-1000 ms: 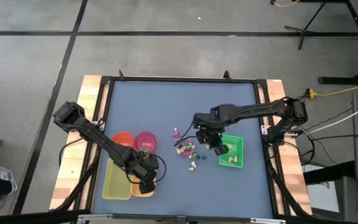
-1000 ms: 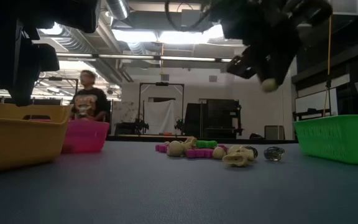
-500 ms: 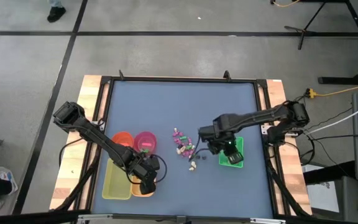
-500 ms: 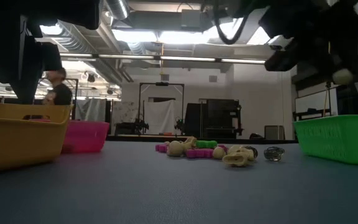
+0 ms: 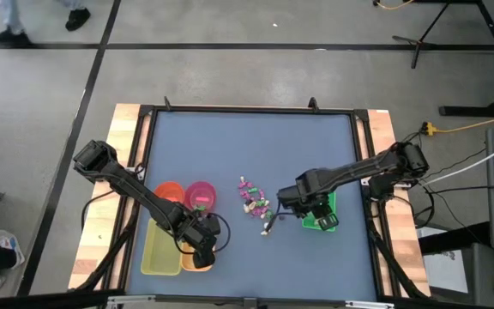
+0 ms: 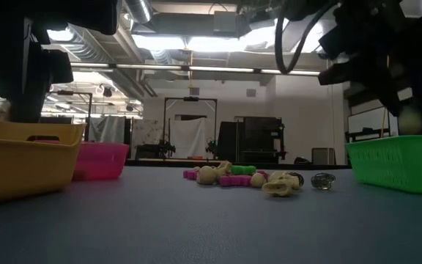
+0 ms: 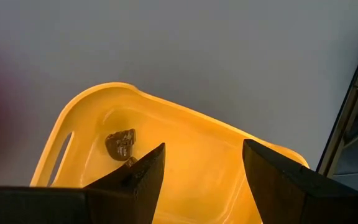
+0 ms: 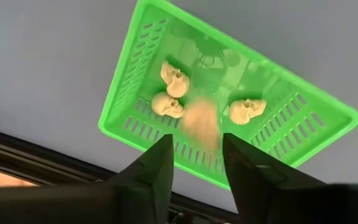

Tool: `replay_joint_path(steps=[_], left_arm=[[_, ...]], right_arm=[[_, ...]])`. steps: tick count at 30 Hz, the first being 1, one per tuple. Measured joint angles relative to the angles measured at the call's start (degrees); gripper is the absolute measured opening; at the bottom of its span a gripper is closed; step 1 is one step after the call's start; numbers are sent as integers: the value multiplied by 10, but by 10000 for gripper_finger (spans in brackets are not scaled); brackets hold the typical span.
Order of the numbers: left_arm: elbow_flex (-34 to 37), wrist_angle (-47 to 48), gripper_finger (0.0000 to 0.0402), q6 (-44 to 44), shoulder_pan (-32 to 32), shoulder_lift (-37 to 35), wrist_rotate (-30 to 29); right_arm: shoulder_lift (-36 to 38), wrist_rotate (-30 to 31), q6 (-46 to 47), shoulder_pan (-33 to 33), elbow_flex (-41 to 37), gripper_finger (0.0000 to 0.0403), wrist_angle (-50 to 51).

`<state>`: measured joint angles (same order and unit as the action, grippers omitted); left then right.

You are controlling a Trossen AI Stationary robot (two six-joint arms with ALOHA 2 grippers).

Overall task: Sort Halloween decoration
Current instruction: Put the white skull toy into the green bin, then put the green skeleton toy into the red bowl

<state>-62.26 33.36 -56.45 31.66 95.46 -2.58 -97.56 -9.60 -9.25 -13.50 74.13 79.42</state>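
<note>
Above green tray (image 8: 135, 81), right gripper (image 8: 196, 163) releases skull (image 8: 199, 123)

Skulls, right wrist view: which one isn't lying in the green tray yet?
The skull directly ahead of the right gripper. The low view shows it above the tray rim; the other three lie on its floor.

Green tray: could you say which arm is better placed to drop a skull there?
Right: its hand, releasing a skull, is above the green tray; left hand is over the yellow tray.
</note>
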Motion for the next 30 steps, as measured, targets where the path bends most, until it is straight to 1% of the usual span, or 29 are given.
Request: replay_joint_path(steps=[5,8,14,16,20,25,30], left_arm=[[0,0,198,0,0,0,0],[0,0,198,0,0,0,0],[0,-1,198,-3,-1,0,1],[0,-7,198,-14,-6,0,10],[0,-24,198,-20,-28,0,69],[0,-59,198,-20,-68,0,144],[0,-109,198,-20,-121,0,210]], right_arm=[[0,8,2,0,-8,180,-3],[0,12,1,0,-8,195,-7],[0,15,18,0,-8,202,-6],[0,15,18,0,-8,202,7],[3,16,14,0,-8,202,30],[29,30,-1,0,-8,202,26],[79,80,-2,0,-16,202,14]])
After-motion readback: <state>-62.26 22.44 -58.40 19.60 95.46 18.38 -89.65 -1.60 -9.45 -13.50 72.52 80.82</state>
